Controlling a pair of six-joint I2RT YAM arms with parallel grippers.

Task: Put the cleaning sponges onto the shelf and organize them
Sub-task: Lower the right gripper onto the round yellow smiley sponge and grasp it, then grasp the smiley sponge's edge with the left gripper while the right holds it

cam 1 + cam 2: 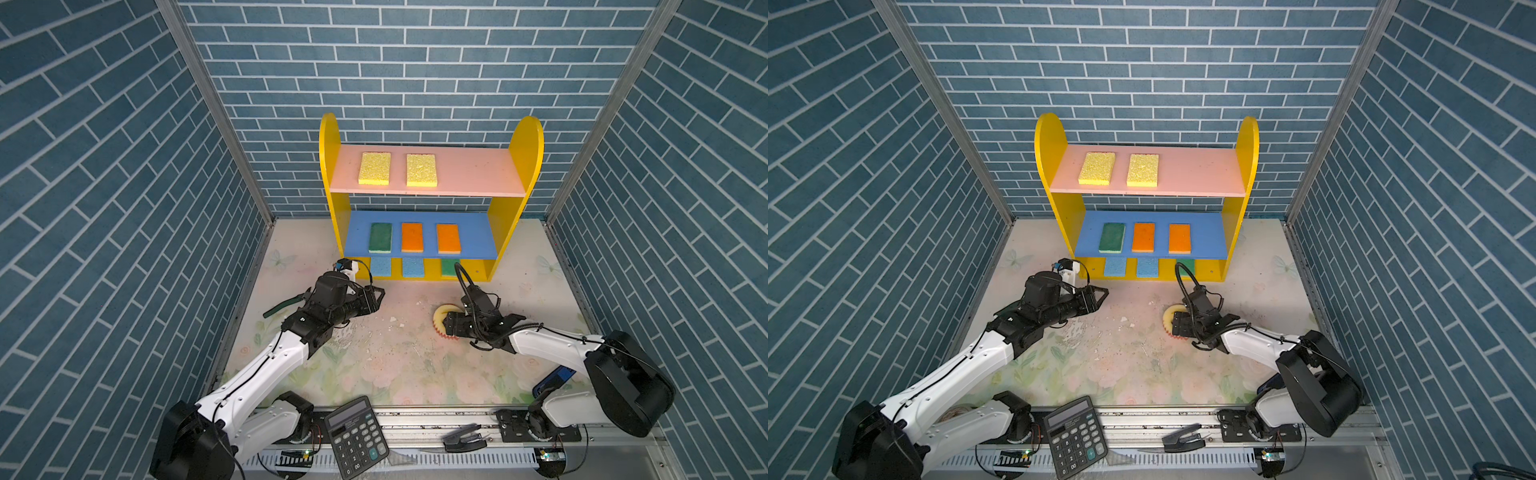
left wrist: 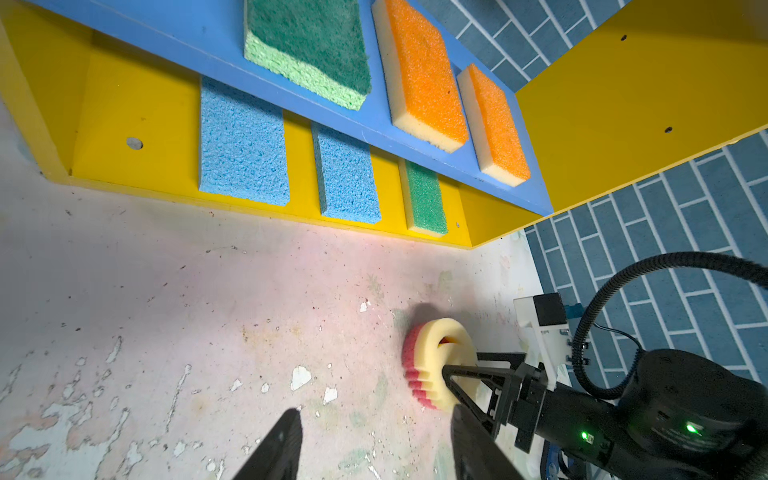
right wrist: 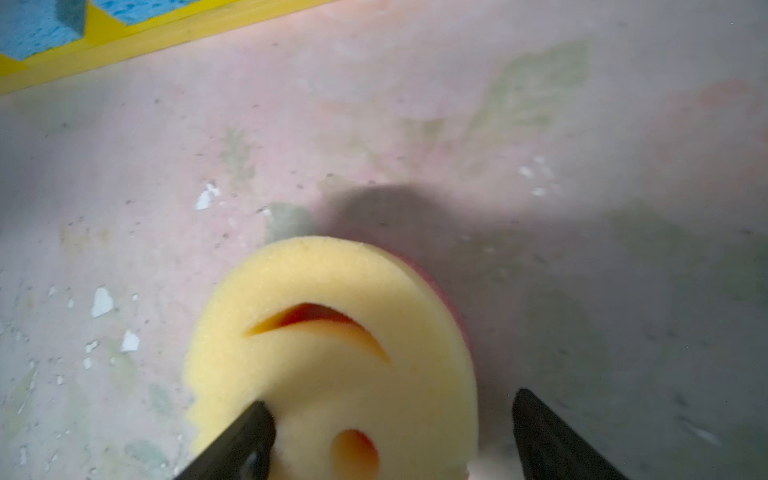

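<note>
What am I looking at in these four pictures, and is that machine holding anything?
Two robot arms work at a flowered table. Two pictures look down from overhead; the other two come from cameras on each arm's wrist. Eight flat sponges already lie on the coloured shelf. A calculator sits at the near edge. The right gripper stands open around the round yellow sponge, not clamped on it. The left gripper is open and empty.
</note>
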